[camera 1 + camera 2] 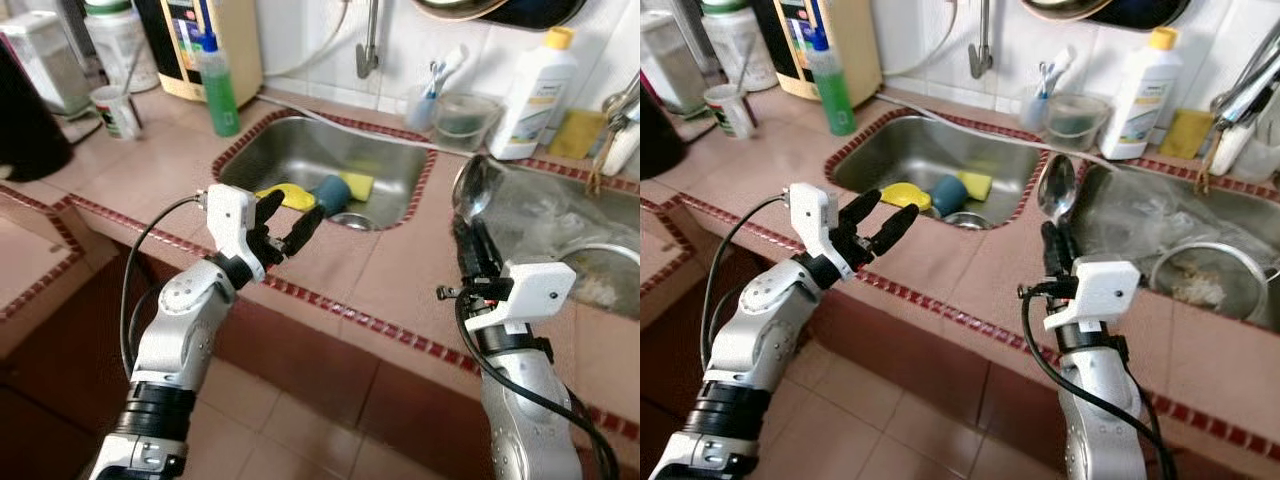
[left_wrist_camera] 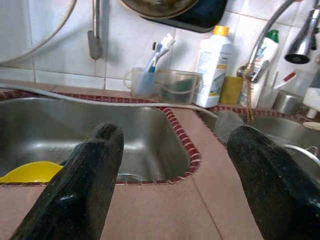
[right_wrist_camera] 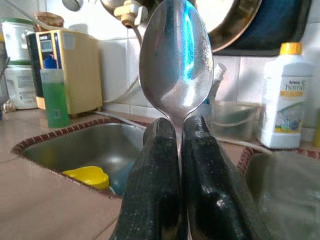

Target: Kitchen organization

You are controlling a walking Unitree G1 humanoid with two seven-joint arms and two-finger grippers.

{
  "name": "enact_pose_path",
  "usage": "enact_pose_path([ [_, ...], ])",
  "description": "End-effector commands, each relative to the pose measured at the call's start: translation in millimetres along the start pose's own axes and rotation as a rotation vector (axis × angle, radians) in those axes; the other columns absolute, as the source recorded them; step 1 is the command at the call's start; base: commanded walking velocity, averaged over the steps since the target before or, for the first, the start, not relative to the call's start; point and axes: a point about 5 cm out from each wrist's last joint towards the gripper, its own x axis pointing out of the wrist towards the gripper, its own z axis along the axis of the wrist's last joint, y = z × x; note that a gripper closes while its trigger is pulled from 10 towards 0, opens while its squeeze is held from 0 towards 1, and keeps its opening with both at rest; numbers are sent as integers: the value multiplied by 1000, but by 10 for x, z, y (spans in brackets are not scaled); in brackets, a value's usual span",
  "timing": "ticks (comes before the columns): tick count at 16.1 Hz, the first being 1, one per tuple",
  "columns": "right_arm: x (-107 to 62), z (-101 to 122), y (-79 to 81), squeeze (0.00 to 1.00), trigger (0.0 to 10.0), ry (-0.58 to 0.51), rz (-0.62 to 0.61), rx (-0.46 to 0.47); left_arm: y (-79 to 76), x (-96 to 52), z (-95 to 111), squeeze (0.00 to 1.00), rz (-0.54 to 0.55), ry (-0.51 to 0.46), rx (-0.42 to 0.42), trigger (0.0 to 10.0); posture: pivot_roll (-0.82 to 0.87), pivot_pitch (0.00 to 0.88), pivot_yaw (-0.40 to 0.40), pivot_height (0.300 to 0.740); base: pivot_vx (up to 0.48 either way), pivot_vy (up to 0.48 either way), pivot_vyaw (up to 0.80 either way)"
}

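While the robot stands at the counter, here is how things look from beside it.

Right gripper point(image 1: 1052, 238): fingers pressed together on the neck of a spoon point(image 1: 1057, 190), bowl up, raised over the counter strip point(image 1: 980, 262) between the two sinks.
Left gripper point(image 1: 285, 226): fingers spread apart, holding nothing, raised over the counter edge in front of the left sink point(image 1: 330, 160).
Left sink: a yellow lid point(image 1: 284, 196), a blue cup point(image 1: 329, 191) and a yellow sponge point(image 1: 358, 184) lie by the drain.
Right sink point(image 1: 1160, 215): a metal strainer point(image 1: 1207, 275) sits inside.
Backsplash: a white bottle point(image 1: 533, 96) and a clear tub point(image 1: 464, 120) with toothbrushes beside it.
Risk: the grip is narrow, just under the spoon's bowl, so I'd guess a quick swing could let it pivot or slip and clatter into a sink.
Risk: the bottle and tub stand close; a wide reach could knock them.
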Motion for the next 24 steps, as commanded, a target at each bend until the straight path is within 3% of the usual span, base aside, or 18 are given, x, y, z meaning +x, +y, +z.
enact_pose_path([
  [1, 10, 18, -24, 0, 10000, -15, -9, -11, -6, 22, 10, 0, -5, 1, 12, 10000, -141, 58, 60, 740, 0, 326, 0],
  [10, 10, -5, 11, 0, 10000, -8, 3, -14, -11, 3, -17, 0, -11, 12, 15, 10000, -137, 52, 54, 740, 0, 328, 0],
  [14, 22, -13, 10, 0, 10000, -2, 4, -12, -70, -6, -68, 0, -41, 28, 40, 10000, -141, 43, 53, 740, 0, 0, 0],
  [24, 18, -17, 4, 0, 10000, 10, 7, -16, -113, -29, -94, 0, -82, 23, 43, 10000, -145, 48, 49, 740, 0, 0, -660],
])
